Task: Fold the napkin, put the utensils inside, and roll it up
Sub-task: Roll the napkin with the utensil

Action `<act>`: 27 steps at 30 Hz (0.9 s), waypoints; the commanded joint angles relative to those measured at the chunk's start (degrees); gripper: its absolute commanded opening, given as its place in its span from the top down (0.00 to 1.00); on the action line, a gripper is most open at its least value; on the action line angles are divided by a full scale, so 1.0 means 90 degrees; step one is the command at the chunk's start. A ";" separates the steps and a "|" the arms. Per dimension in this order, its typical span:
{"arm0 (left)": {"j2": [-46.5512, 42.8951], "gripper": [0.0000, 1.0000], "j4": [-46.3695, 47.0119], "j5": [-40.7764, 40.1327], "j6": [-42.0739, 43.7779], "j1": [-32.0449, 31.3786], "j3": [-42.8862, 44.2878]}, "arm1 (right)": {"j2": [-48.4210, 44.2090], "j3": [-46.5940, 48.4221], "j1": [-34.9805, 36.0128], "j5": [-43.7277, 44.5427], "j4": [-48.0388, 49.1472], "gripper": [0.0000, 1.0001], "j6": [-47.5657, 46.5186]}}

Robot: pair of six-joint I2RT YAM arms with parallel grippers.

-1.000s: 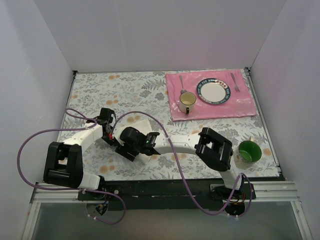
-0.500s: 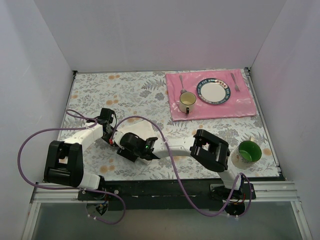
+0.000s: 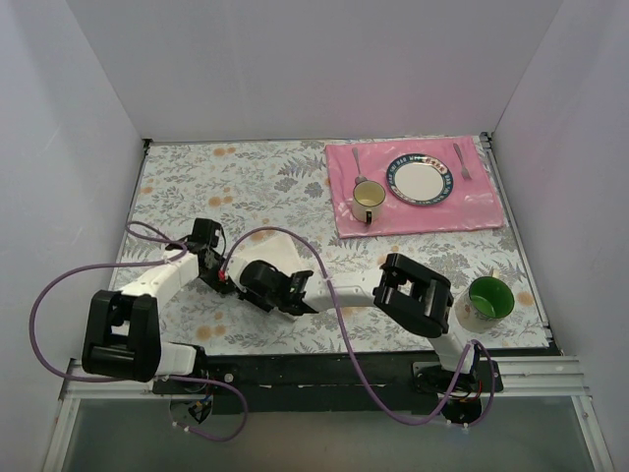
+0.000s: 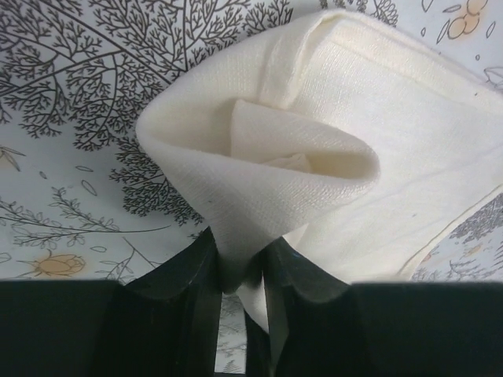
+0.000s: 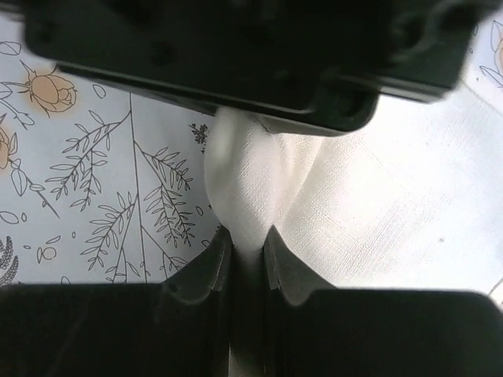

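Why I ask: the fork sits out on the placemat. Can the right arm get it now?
Probably not: the right gripper is shut on the napkin, far from the fork; otherwise nothing blocks it.

In the top view the left arm (image 3: 162, 278) is reaching from its base toward 1 o'clock, its wrist bending so that the left gripper (image 3: 224, 277) is pointing toward 5 o'clock. The right arm (image 3: 344, 292) is lying low, its forearm stretching toward 9 o'clock, bringing the right gripper (image 3: 257, 283) nearly tip to tip with the left one. The right fingers are pinching tightly on a fold of the napkin (image 4: 314, 157), while the left ones are loosening around another.
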 commanded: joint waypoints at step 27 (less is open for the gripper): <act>-0.1238 0.07 -0.0453 -0.0034 0.0630 0.0015 -0.0044 | 0.1814 -0.0099 -0.2465 -0.7458 0.1941 0.99 0.4130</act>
